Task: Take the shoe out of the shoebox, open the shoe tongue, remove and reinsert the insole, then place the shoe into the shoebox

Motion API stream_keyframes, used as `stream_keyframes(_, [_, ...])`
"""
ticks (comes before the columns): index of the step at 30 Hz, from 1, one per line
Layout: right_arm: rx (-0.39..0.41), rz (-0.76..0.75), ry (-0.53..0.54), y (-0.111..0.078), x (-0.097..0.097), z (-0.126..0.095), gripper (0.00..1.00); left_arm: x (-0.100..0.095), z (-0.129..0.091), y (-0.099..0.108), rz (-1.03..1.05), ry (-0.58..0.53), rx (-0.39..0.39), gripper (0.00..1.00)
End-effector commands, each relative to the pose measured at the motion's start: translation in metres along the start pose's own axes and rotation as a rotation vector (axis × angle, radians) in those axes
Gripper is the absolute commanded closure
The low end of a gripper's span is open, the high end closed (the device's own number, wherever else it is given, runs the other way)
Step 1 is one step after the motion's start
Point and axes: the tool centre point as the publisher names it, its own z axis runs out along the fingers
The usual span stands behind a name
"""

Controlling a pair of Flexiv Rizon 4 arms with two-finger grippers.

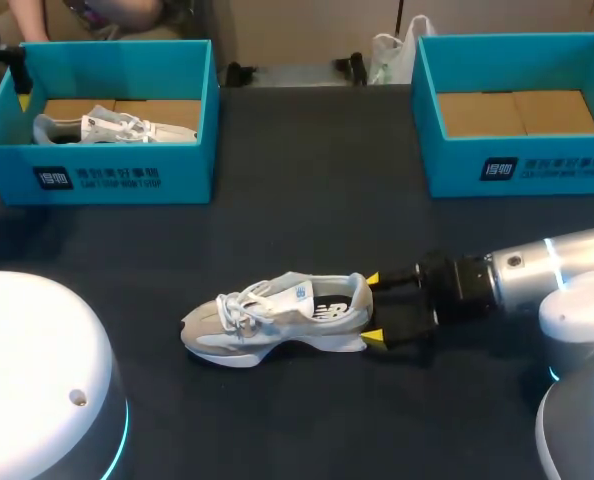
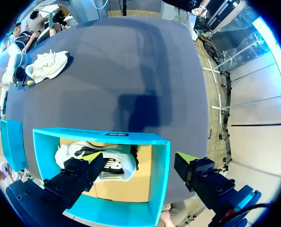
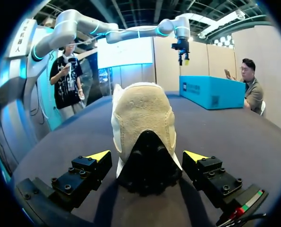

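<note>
The grey-white shoe [image 1: 277,318] is set upright at lower centre, well apart from the upper-left shoebox [image 1: 107,175] and upper-right shoebox [image 1: 517,165], its heel flanked untouched by the spread right gripper [image 1: 374,310]; the left gripper [image 2: 140,157] is likewise spread.

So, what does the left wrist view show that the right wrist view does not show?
Only the left wrist view: a second shoe lying inside the shoebox, under the open left end effector. Only the right wrist view: the heel of the shoe close up, between the open fingers of the right end effector. Both: that shoe on the table and the shoebox.
</note>
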Motion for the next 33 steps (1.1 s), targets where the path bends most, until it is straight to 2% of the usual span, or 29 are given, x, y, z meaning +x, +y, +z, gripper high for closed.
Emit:
stream_keyframes(1, [0.001,-0.002,0.003,0.001,-0.001,0.007,0.00,0.000,0.000,-0.001,0.001,0.001,-0.001,0.00])
stream_keyframes(18, [-0.015,-0.028,0.013,0.004,-0.006,0.020,0.00,0.000,0.000,-0.001,0.001,0.001,-0.001,0.00])
stream_keyframes(33, [-0.023,-0.044,0.042,0.006,-0.001,0.034,0.00,0.000,0.000,-0.001,0.001,0.001,-0.001,0.00])
